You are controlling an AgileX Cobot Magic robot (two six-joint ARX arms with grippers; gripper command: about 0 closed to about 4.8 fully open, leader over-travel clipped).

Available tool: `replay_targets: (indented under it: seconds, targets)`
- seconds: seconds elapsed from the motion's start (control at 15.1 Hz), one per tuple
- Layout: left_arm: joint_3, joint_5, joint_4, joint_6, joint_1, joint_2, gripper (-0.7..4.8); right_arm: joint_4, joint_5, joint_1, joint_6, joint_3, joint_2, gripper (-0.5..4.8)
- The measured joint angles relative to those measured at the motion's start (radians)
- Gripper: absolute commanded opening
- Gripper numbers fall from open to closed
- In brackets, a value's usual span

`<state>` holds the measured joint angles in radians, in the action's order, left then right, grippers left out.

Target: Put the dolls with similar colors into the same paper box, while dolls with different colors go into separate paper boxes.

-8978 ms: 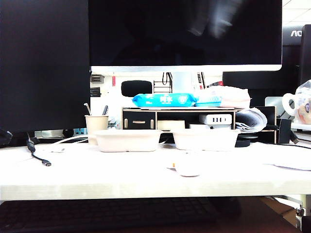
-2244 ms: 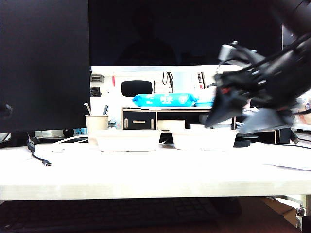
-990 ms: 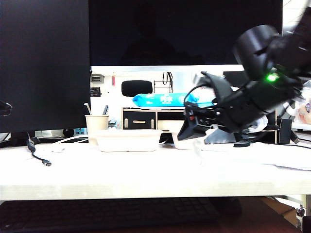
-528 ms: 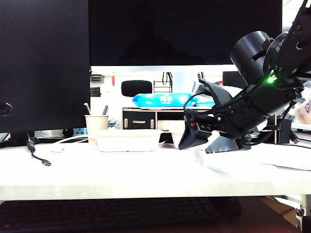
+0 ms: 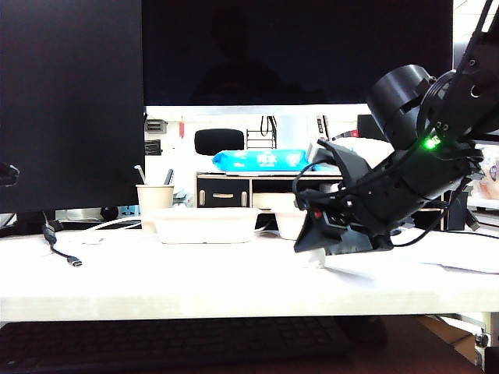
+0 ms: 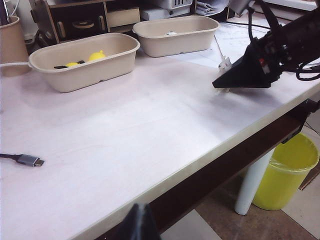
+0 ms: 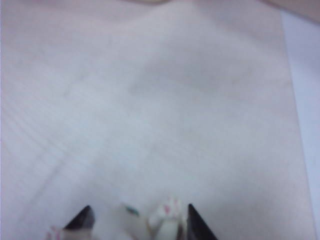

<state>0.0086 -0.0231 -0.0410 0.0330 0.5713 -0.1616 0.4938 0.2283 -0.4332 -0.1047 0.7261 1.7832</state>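
Low over the desk [image 5: 156, 280] in the exterior view, the right pincer [image 5: 313, 251] points down at the white doll [image 5: 315, 258], which lies on the desk in front of the right box [image 5: 287, 224]; its fingers stand on either side of the doll, though from this side I cannot tell whether they press it. Further left stands the left box [image 5: 204, 225], with a paper cup [image 5: 154, 201] just behind its left end, a blue wipes pack [image 5: 263, 160] on the black shelf [image 5: 226, 189] behind, and a cable plug [image 5: 75, 262] lying near the desk's left edge. From the left wrist view, both boxes show from above: the nearer left box [image 6: 85, 61] holds the two yellow dolls [image 6: 97, 55] lying side by side, and the farther right box [image 6: 176, 34] shows only a small pale speck inside, too small to tell what it is. Also there, the right pincer [image 6: 226, 85] is down at the desk [image 6: 125, 130] near its edge, the white doll [image 6: 224, 64] peeking out at its tips, and a yellow bin [image 6: 284, 171] stands on the floor below. Only a dark tip of the left pincer [image 6: 141, 224] shows, well apart from the dolls, its state not readable. Closest, the right wrist view is blurred: the white doll [image 7: 145, 220] sits between the two dark fingertips [image 7: 82, 219], jaws partly drawn in around it, contact unclear.
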Motion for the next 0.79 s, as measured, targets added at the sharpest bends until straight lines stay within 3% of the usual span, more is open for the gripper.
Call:
replay_targets:
  seconds: [0.2, 0.79]
  targets:
    - [0.000, 0.000, 0.000, 0.000, 0.000, 0.000, -0.05, 0.033, 0.000, 0.000, -0.004, 0.000, 0.000, 1.44]
    - [0.000, 0.000, 0.000, 0.000, 0.000, 0.000, -0.05, 0.156, -0.027, 0.001, -0.072, 0.007, 0.000, 0.93]
